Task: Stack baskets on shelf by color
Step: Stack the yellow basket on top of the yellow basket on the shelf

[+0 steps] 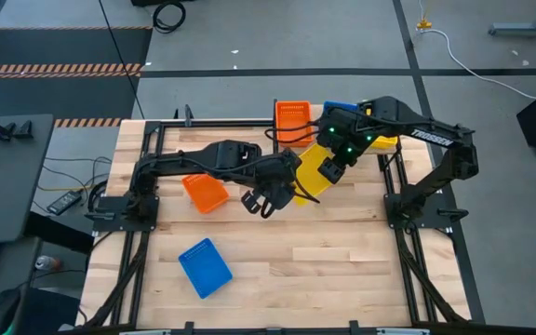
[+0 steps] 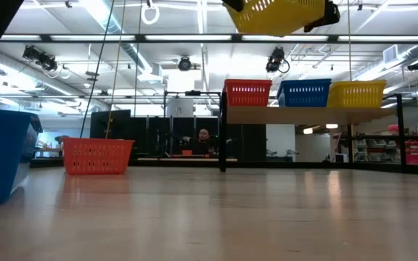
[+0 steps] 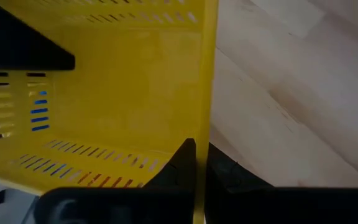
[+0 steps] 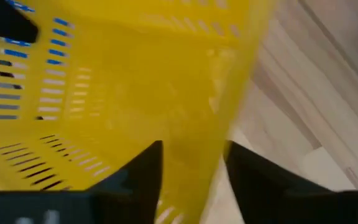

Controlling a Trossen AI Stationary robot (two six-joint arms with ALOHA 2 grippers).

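A yellow basket [image 1: 316, 172] hangs high over the table's middle; in the low view the basket [image 2: 278, 18] shows at the top edge, tilted. My left gripper [image 3: 201, 165] is shut on it. My right gripper [image 4: 194, 171] stands open with a finger on either side of another wall [image 4: 229, 93] of the same basket. At the far side stands the shelf [image 2: 303, 112], bearing an orange basket [image 2: 247, 93], a blue basket [image 2: 303, 93] and a yellow basket [image 2: 355, 94] side by side. My left gripper pinches the yellow basket's side wall at its rim [image 3: 205, 124], one finger [image 3: 182, 165] inside the basket and one outside. It comes slanting down from the table's left. The basket is lifted clear of the table and tilted. My right gripper: whether its fingers touch the wall between them, I cannot tell.
An orange basket [image 1: 205, 193] sits on the table left of centre, and a blue basket [image 1: 205, 267] lies nearer the front left. The shelf's black posts [image 2: 222, 134] stand at the far side. A person shows beyond the table in the low view.
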